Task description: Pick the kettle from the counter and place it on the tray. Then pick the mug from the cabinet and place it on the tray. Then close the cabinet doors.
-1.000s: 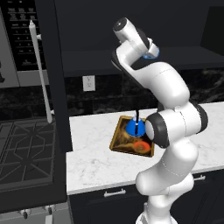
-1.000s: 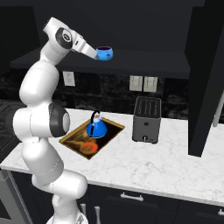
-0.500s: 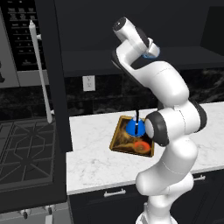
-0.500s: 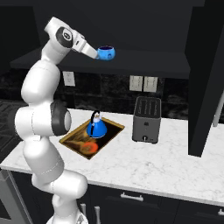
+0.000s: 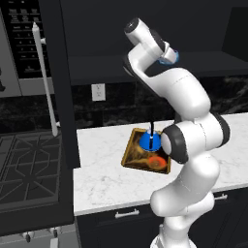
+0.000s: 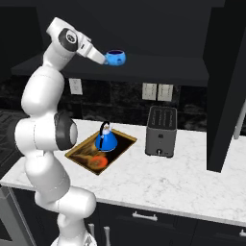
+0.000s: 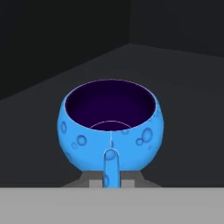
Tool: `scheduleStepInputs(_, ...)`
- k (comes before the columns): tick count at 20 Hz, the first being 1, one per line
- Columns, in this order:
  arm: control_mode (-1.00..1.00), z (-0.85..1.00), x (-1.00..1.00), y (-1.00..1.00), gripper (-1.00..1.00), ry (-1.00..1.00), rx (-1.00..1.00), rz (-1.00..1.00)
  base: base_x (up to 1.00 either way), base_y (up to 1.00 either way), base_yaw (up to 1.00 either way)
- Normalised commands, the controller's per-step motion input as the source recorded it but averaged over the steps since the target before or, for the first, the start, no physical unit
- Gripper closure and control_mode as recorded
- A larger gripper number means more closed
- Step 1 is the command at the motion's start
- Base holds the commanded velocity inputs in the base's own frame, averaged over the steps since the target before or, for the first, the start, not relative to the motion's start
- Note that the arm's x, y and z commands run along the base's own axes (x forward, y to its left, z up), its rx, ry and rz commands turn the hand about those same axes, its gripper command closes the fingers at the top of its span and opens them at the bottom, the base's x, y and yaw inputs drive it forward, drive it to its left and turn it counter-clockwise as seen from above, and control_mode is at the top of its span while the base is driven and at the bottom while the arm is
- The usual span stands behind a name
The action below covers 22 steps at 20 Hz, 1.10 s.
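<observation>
Your gripper (image 7: 112, 181) is pinched on the mug's handle (image 7: 111, 168), probably so the blue mug (image 6: 115, 57) comes off the cabinet (image 6: 144, 67) shelf upright. The mug sits on the shelf. The kettle (image 6: 105, 138) is already on the tray (image 6: 118, 148), on the counter (image 6: 158, 178). Fingertips are mostly cut off; doors only partly visible.
</observation>
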Motion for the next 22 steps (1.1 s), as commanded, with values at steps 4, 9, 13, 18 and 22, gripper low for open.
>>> scheduleStepInputs(4, -1.0, -0.01, -0.79, 0.0, 1.0, -0.08, -0.02, 0.06, 0.0, 0.0, 0.0)
scheduleStepInputs(9, -1.0, -0.02, -1.0, 0.0, 1.0, -0.07, -0.04, 0.14, 0.0, 0.0, 0.0)
scheduleStepInputs(13, -1.0, -0.13, -1.0, 0.0, 1.0, -0.02, -0.03, 0.3, 0.0, 0.0, 0.0)
scheduleStepInputs(18, -1.0, -0.16, -1.0, 0.0, 1.0, 0.0, -0.05, 0.67, 0.0, 0.0, 0.0)
scheduleStepInputs(22, -1.0, -0.02, -1.0, 0.0, 1.0, 0.03, -0.07, 0.76, 0.0, 0.0, 0.0)
